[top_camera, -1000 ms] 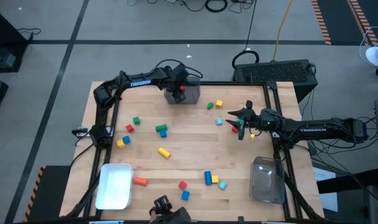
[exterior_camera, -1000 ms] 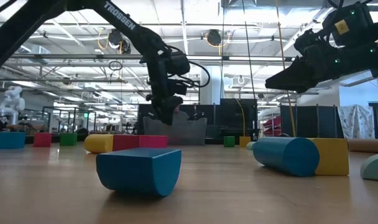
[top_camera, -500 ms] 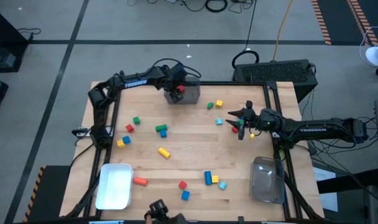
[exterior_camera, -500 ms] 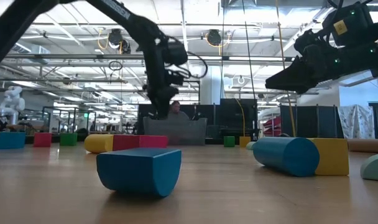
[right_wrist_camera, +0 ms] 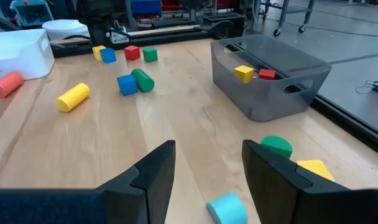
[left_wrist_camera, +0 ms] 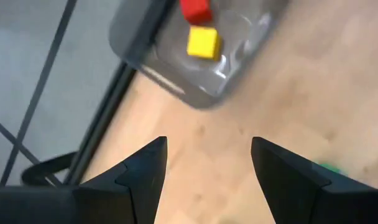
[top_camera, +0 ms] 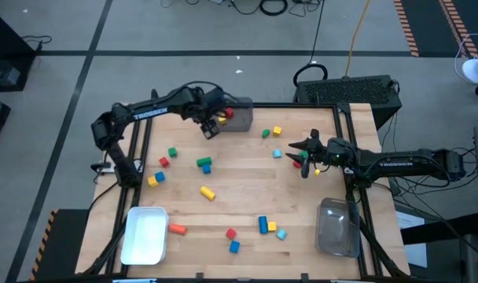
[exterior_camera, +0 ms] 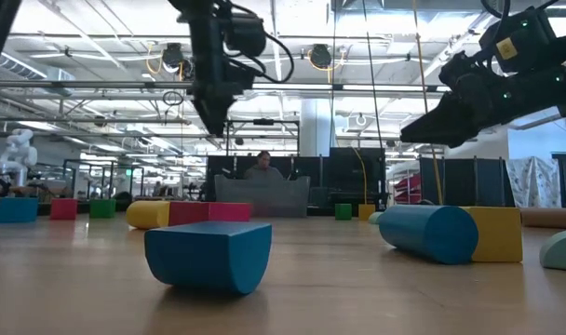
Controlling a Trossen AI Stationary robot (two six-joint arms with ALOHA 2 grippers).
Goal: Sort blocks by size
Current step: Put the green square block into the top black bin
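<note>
Blocks [top_camera: 205, 192] lay scattered mid-frame in the high view, looking light, rigid, smooth; flat sides seemed best to pinch. Right gripper [top_camera: 303, 154] hovered centre-right, jaws parted, empty. Farther, left gripper [top_camera: 210, 126] hung open beside the grey bin [top_camera: 244, 118].

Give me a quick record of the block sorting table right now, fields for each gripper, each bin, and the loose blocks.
left gripper: open, empty, raised beside the grey bin
right gripper: open, empty, raised over the table's right side
grey bin: far edge of the table, holds a red block and a yellow block
white bin: near left corner, no blocks visible inside
clear bin: near right corner, no blocks visible inside
loose blocks: scattered on the wooden table, including a yellow cylinder near the middle
</note>
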